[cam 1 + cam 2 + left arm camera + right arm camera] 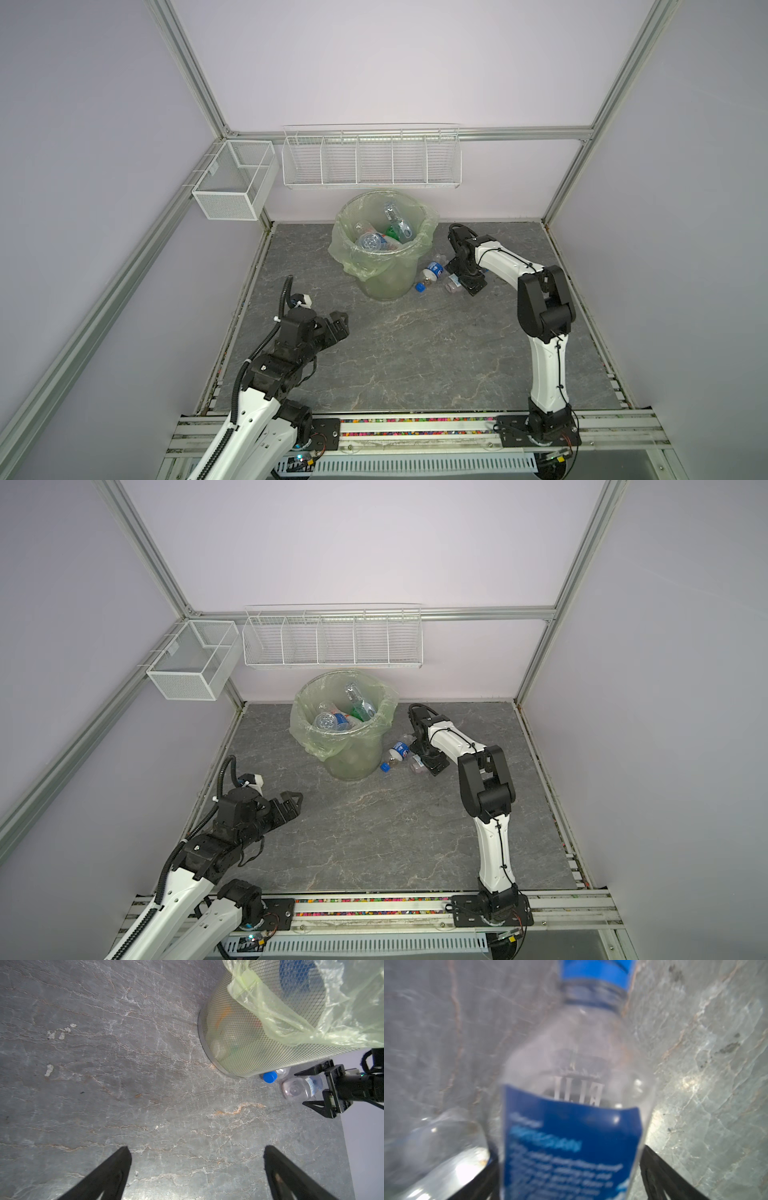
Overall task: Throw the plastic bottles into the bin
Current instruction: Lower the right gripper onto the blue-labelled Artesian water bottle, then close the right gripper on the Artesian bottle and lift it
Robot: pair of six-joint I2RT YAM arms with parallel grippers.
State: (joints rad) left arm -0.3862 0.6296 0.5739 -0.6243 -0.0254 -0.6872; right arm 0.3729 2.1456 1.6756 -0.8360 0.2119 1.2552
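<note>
Left end effector (195, 1151): fingers apart above the table (124, 1064). Right end effector (299, 1088): fingers apart, straddling a blue-labelled bottle (571, 1136) lying beside the bin (386, 278), which holds other bottles (380, 239).

A clear blue-labelled bottle (571, 1059) is seen lying on the grey veined surface (706, 1064), filling most of the view and blurred by closeness. Its blue cap (593, 972) is pointed away from the camera, and a dark blue label (571, 1147) with pale print is wrapped round its body. The bottle is flanked by the two black fingers (660, 1176) of the right gripper (571, 1153), which are spread wide; contact cannot be made out. A second clear bottle (438, 1147) is seen just beside it, partly cut off.
</note>
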